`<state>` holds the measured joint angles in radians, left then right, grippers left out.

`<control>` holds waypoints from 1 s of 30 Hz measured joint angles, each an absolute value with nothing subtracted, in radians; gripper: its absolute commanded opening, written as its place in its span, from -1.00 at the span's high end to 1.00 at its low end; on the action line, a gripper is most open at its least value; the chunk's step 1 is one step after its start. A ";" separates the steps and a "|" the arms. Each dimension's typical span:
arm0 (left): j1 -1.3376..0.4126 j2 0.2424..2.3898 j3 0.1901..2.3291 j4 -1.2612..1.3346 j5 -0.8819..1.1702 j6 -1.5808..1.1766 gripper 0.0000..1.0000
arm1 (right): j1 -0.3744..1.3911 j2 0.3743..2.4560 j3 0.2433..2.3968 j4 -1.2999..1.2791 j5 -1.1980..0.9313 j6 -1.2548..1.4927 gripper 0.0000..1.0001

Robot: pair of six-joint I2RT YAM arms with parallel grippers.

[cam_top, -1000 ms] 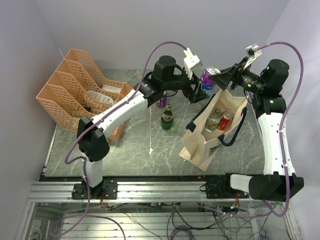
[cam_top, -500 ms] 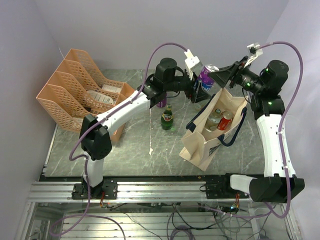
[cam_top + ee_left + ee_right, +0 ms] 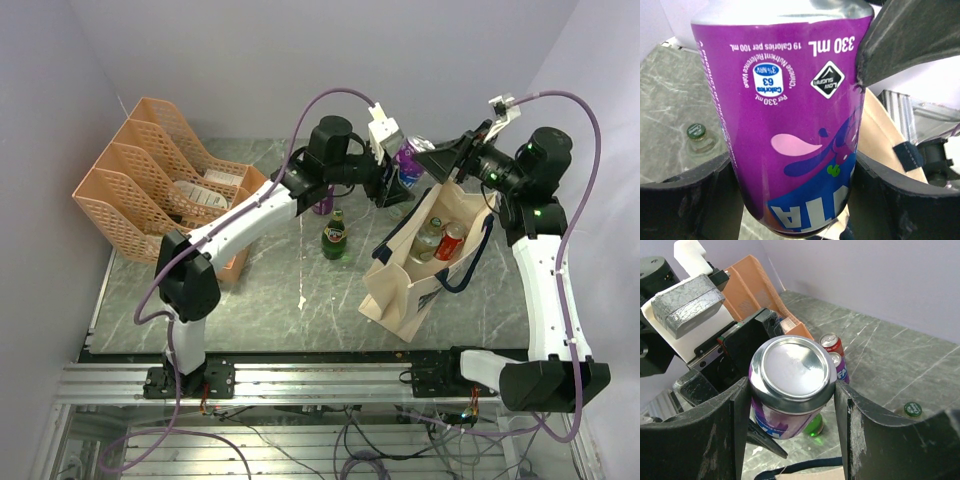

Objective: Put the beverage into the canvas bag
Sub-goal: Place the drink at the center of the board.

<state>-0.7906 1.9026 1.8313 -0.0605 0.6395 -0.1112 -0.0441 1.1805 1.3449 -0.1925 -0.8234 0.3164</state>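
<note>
The beverage, a purple can, hangs in the air above the far rim of the canvas bag, a cream tote with navy handles standing open on the table. My right gripper is shut on the can's silver top end, one finger on each side. My left gripper comes from the other side, its fingers against the can's lower body with no gap showing. The bag's beige cloth shows behind the can.
A red can and a second drink lie inside the bag. A green bottle and another purple can stand left of the bag. Orange file trays fill the back left. Walls close in on three sides.
The left gripper's jaws have narrowed onto the can. Both arms and the can have shifted slightly left, staying above the bag's far edge.
</note>
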 measured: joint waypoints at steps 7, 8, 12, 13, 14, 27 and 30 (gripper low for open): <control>-0.787 1.837 1.802 -0.200 0.603 0.046 0.86 | -0.031 1.187 1.344 -0.253 -0.890 0.271 -0.45; -0.784 1.823 1.789 -0.219 0.598 0.060 0.87 | -0.029 1.190 1.344 -0.257 -0.893 0.254 -0.48; -0.765 1.765 1.747 -0.295 0.580 0.116 0.86 | -0.021 1.215 1.344 -0.268 -0.902 0.215 -0.53; -0.758 1.754 1.743 -0.307 0.577 0.125 0.86 | -0.016 1.221 1.344 -0.268 -0.903 0.207 -0.53; -0.752 1.745 1.739 -0.315 0.575 0.133 0.86 | -0.011 1.225 1.344 -0.268 -0.903 0.201 -0.53; -0.694 1.592 1.683 -0.490 0.550 0.286 0.86 | 0.035 1.253 1.360 -0.278 -0.906 0.173 -0.53; -0.678 1.552 1.664 -0.561 0.546 0.338 0.86 | 0.045 1.260 1.365 -0.280 -0.905 0.163 -0.52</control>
<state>-0.6785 1.5517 1.6638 -0.5613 0.5465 0.3382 0.0448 1.2598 1.3651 -0.2802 -0.9047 0.1627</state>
